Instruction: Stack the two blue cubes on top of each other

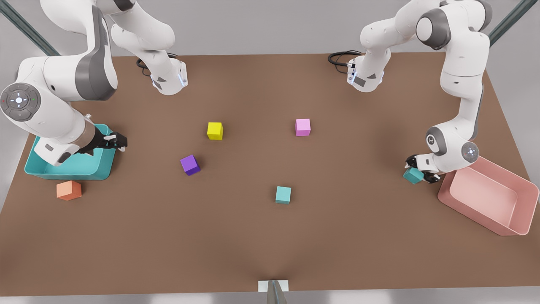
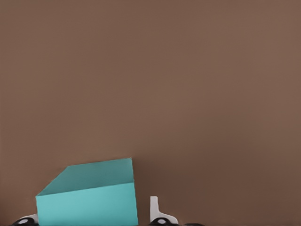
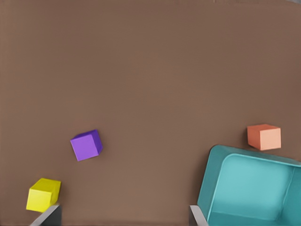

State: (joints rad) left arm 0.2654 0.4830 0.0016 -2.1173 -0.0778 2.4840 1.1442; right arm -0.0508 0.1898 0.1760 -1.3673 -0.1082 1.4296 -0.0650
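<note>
One blue cube (image 1: 283,194) rests on the brown table near the middle front. The other blue cube (image 1: 413,175) sits turned between the fingers of my left gripper (image 1: 420,170), low at the front view's right beside the pink bin. In the left wrist view this cube (image 2: 89,197) fills the space between the fingertips (image 2: 159,209), and the gripper is shut on it. My right gripper (image 1: 119,141) hangs open over the corner of the teal bin (image 1: 99,171) at the front view's left. Its spread fingertips (image 3: 49,216) hold nothing.
A yellow cube (image 1: 214,130), pink cube (image 1: 303,127) and purple cube (image 1: 190,164) lie across the middle. An orange cube (image 1: 68,190) sits in front of the teal bin. The pink bin (image 1: 485,207) stands at the front view's right edge.
</note>
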